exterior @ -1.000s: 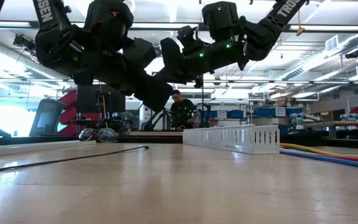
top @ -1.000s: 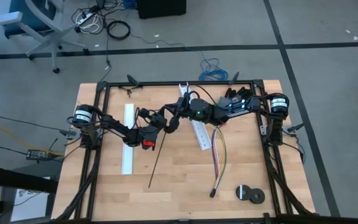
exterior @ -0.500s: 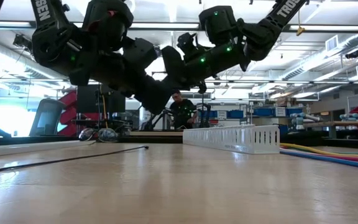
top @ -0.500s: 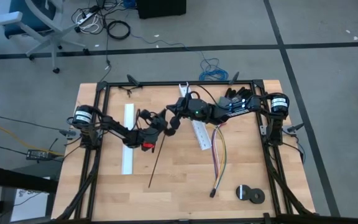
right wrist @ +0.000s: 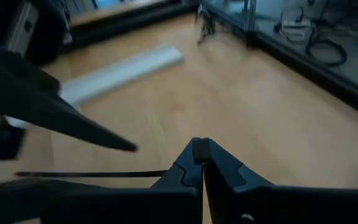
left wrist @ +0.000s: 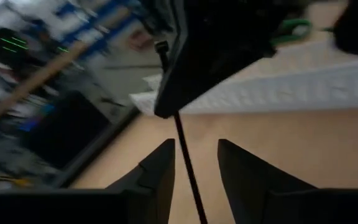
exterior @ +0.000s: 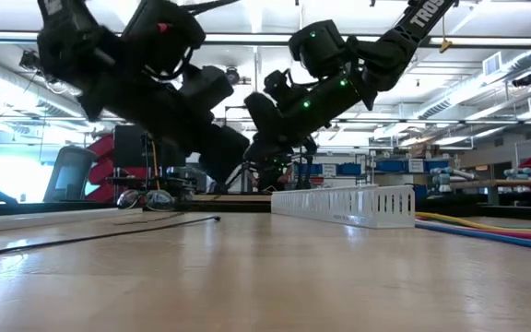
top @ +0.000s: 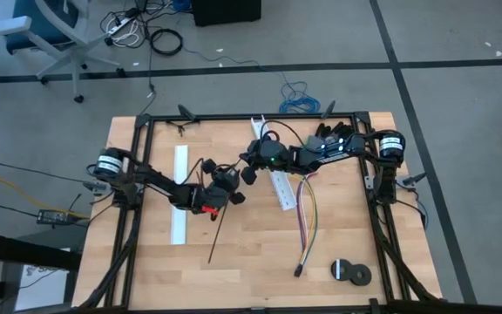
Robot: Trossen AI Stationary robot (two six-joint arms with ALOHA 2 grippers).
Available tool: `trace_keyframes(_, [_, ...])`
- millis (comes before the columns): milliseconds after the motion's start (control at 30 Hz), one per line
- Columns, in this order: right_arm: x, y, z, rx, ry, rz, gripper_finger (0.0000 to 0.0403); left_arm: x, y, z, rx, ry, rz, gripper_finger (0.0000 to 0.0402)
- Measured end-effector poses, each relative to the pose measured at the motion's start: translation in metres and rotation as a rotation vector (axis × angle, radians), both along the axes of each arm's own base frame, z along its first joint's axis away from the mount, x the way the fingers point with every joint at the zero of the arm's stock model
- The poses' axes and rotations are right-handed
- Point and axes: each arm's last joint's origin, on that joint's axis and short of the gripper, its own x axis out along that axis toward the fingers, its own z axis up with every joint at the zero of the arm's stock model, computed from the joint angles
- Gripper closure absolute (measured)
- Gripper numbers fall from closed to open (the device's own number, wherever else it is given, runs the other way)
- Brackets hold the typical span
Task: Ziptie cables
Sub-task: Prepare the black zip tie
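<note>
A thin black ziptie (top: 219, 222) lies flat on the wooden table, also seen as the ziptie (exterior: 109, 234) from table height. My left gripper (top: 231, 187) hovers open above its far end; in the left wrist view my left gripper (left wrist: 196, 143) shows a second ziptie (left wrist: 182, 137) between its fingers, held by my right gripper. My right gripper (top: 249, 172) hangs shut just beyond, fingertips together at the right gripper (right wrist: 201, 146), the second ziptie held in them. The cables (top: 307, 218), yellow, purple and pinkish, lie to the right, their dark end toward the near edge.
A white slotted channel (top: 279, 185) lies between the grippers and the cables, also the channel (exterior: 348, 205) in the low view. A second white channel (top: 179, 194) lies to the left under my left arm. Two dark tape rolls (top: 349, 272) sit near the right near corner.
My left gripper has moved toward the table's right and tipped lower, toward the ziptie's far end. My right gripper has moved down toward the same spot. The ziptie on the table and the cables have stayed where they were.
</note>
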Motion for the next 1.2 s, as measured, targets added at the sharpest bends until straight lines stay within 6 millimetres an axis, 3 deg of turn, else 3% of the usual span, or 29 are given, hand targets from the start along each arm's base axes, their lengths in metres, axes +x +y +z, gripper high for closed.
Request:
trace_keyframes(167, [-0.002,0.000,-0.004,0.011,0.041,-0.016,0.0403,-0.010,0.008,0.014,-0.134,0.086,-0.018,0.0270])
trace_keyframes(300, [-0.003,-0.003,-0.006,0.080,0.053,0.087,0.0403,-0.013,0.011,0.020,-0.215,0.095,-0.037,0.0270])
trace_keyframes(767, [-0.008,0.002,-0.015,-0.019,0.173,0.379,0.0403,-0.016,0.008,0.016,-0.363,0.084,-0.190,0.0270])
trace_keyframes(900, [-0.013,0.005,-0.023,-0.003,0.142,0.444,0.0403,-0.028,0.018,0.008,-0.376,-0.010,-0.191,0.0270])
trace_keyframes(1200, [-0.016,-0.001,-0.023,0.000,0.067,0.485,0.0403,-0.062,0.045,-0.004,-0.490,-0.318,-0.430,0.0270])
